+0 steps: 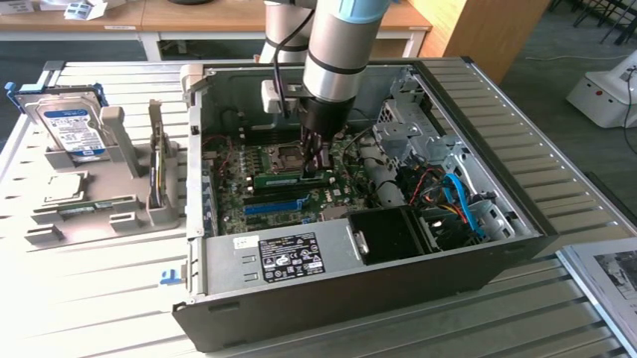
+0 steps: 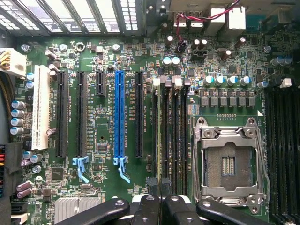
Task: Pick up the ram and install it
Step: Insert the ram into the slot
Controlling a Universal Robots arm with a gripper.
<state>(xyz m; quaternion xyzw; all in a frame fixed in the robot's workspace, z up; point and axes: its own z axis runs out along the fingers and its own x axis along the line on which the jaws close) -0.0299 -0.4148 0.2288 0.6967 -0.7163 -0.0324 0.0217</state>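
Ram [image 1: 289,177], thin flat green stick, standing on edge on motherboard [image 2: 101,117], dark hand [image 1: 321,168] clamped tight on its end.

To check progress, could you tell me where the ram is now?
In the exterior view, the ram is inside the computer case, under the gripper, between the processor socket and the blue slot.

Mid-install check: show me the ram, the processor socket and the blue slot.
ram [image 1: 289,178], exterior view, middle of its green board.
processor socket [image 2: 228,164], wrist view, centre of the contact field.
blue slot [image 2: 119,112], wrist view, middle of its length.
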